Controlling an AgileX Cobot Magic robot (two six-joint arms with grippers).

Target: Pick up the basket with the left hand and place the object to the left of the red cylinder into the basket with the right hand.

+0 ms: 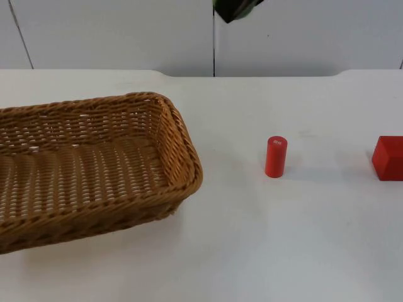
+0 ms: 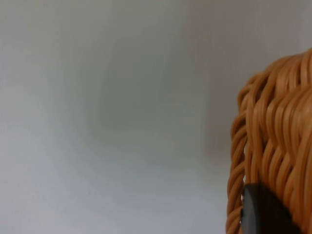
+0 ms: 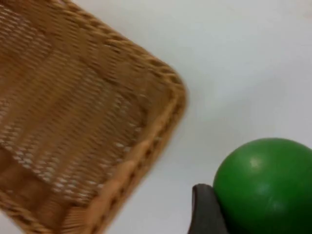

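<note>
The long brown wicker basket (image 1: pixel 82 170) fills the left side of the top view, its right end tilted toward the red cylinder (image 1: pixel 276 157). In the left wrist view a black fingertip (image 2: pixel 263 212) presses against the basket's woven rim (image 2: pixel 273 136), so my left gripper is shut on the basket. My right gripper (image 1: pixel 237 7) hangs high near the partition wall, above and right of the basket's far corner. It is shut on a green ball (image 3: pixel 265 183), with one dark finger (image 3: pixel 207 209) against the ball's side. Left of the ball lies the basket's corner (image 3: pixel 161 112).
A red cube (image 1: pixel 388 158) sits on the white table at the right edge, to the right of the cylinder. Bare table lies between the basket and the cylinder and along the front.
</note>
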